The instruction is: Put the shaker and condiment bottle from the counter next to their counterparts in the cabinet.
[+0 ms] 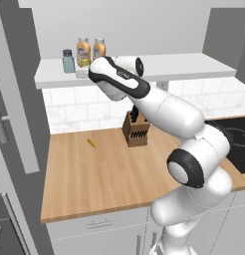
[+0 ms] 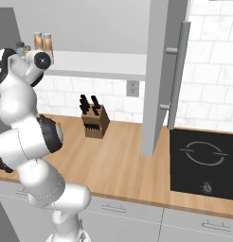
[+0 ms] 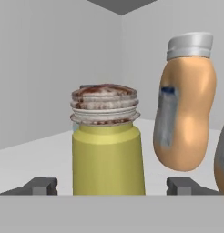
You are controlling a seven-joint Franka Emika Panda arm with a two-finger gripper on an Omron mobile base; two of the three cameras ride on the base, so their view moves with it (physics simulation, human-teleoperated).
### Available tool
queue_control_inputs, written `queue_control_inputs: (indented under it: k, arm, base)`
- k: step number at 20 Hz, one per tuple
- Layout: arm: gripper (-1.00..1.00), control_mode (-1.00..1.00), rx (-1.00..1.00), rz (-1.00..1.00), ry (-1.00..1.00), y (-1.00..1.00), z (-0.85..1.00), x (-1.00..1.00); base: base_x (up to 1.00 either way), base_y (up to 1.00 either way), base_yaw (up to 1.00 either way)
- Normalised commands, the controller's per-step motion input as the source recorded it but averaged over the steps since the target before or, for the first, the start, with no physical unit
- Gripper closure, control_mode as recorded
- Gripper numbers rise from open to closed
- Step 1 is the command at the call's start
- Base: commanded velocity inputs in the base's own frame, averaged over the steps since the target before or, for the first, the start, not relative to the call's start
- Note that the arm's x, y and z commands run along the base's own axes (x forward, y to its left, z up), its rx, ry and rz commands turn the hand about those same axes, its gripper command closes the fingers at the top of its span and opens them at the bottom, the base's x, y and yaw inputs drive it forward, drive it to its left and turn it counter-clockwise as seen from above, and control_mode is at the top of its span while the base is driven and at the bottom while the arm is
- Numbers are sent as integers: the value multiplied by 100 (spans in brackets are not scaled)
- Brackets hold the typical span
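The yellow-green shaker (image 3: 108, 159) stands upright on the cabinet's white shelf board (image 1: 184, 67), between the fingertips of my gripper (image 3: 113, 185). The fingers (image 3: 40, 185) stand wide apart and open, with a gap on each side of the shaker. Just behind it to the right is an orange-tan condiment bottle (image 3: 184, 123) with a pale grey cap. The left base view shows two such bottles (image 1: 83, 50) (image 1: 99, 48) side by side at the shelf's left end. There the blue-grey shaker (image 1: 68, 61) stands beside the yellow-green shaker (image 1: 85, 61).
A knife block (image 1: 135, 130) stands at the back of the wooden counter (image 1: 94, 169), with a small orange scrap (image 1: 90, 143) lying left of it. A black cooktop (image 2: 203, 160) is on the right. An open grey cabinet door (image 2: 161, 71) hangs down over the counter.
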Motion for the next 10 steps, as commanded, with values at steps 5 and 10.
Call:
queue_control_inputs:
  k: [5,10]
  arm:
    - [-100,-100,0,0,0,-5,0,-5]
    - [-100,-100,1,0,-3,-25,0,-31]
  base:
    - [0,0,0]
    - [0,0,0]
